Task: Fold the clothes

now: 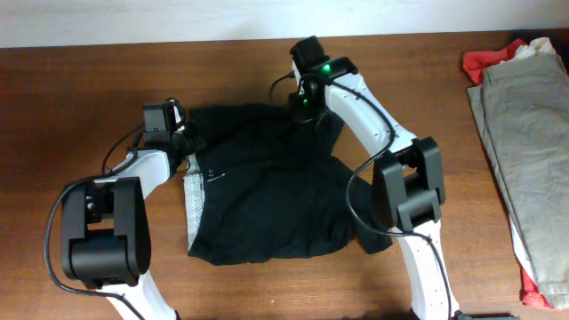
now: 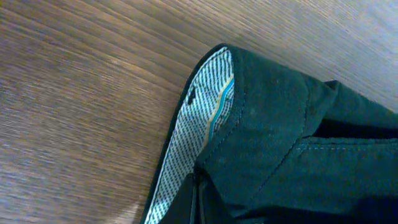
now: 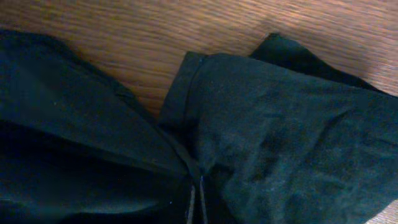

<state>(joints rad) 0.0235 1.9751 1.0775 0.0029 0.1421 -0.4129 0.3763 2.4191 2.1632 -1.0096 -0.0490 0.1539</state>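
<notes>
left gripper (image 1: pixel 190 142) at black garment (image 1: pixel 267 200) waistband, seemingly pinching

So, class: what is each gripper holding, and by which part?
Both seem to pinch the black shorts: left gripper at the striped waistband, right gripper near a leg hem.

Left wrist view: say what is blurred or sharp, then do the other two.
Left wrist: the table looks smeared at left, the striped lining is crisp. Right wrist: the black garment is dim, folds barely readable. Overhead: even light, sharp, the garment a flat dark mass.
</notes>
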